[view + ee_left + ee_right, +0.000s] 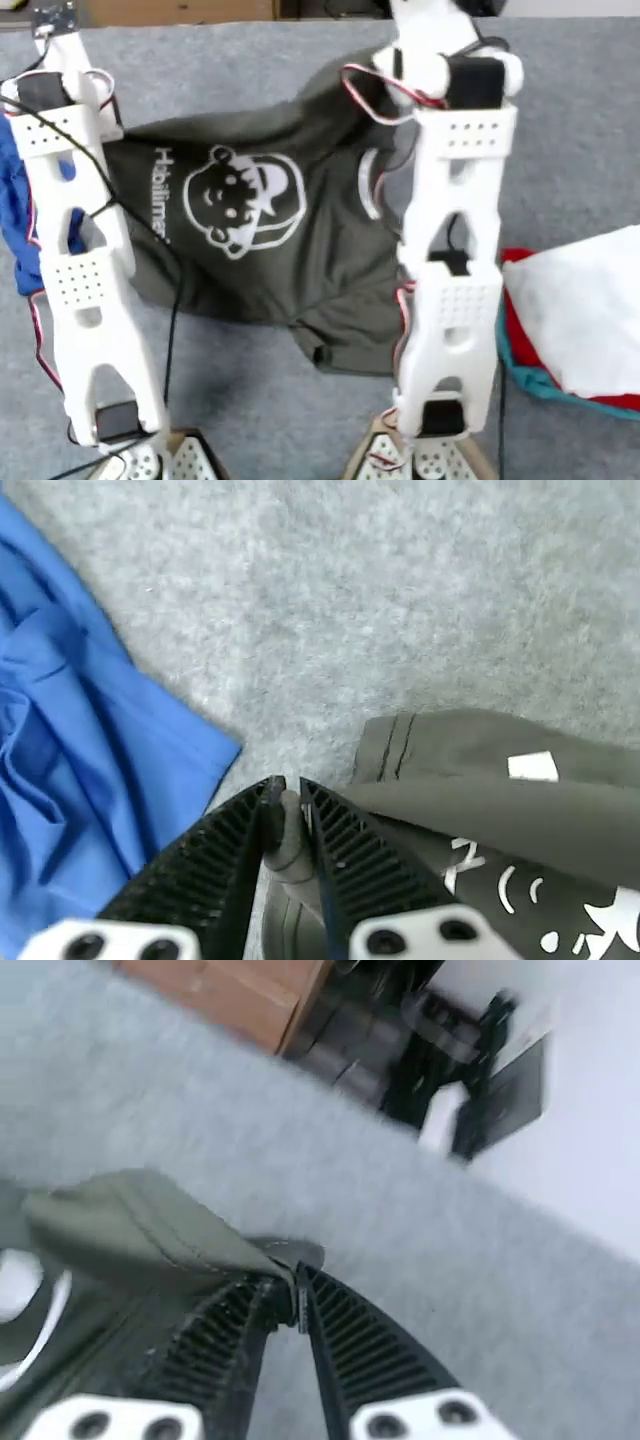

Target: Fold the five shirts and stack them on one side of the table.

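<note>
A dark olive shirt (250, 240) with a white cartoon print lies spread between the two arms on the grey table. My left gripper (287, 800) is shut on a pinch of the olive shirt (480, 780) at its edge, close to the blue shirt (70, 730). At the far side, my right gripper (295, 1285) is shut on a fold of the olive shirt (130, 1225), which hangs lifted off the table. A blue shirt (18, 215) lies crumpled at the left edge. White (585, 305), red and teal shirts are piled at the right.
The grey felt table top (560, 120) is bare at the far right and in front of the olive shirt. A wooden cabinet (220, 995) and dark equipment stand beyond the table's far edge.
</note>
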`<move>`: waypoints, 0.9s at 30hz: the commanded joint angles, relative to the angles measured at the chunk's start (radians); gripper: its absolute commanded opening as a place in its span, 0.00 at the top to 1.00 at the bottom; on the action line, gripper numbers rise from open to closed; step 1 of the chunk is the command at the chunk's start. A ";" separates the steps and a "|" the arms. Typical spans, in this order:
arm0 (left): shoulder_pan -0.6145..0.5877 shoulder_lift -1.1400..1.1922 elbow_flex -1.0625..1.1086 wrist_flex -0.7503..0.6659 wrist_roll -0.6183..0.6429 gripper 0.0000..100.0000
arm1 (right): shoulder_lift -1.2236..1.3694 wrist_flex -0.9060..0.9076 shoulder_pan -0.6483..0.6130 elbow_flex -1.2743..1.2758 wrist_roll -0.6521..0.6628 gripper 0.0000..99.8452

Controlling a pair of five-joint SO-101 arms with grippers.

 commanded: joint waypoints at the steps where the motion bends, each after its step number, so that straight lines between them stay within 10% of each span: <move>1: -0.011 -0.094 0.095 0.015 0.006 0.98 | -0.007 0.077 -0.001 -0.053 -0.097 1.00; 14: -0.002 -0.625 0.910 0.011 -0.078 0.98 | -0.394 0.077 -0.016 0.633 -0.199 1.00; 27: -0.029 -0.757 1.174 0.009 -0.181 0.98 | -0.932 0.069 -0.047 1.514 -0.196 1.00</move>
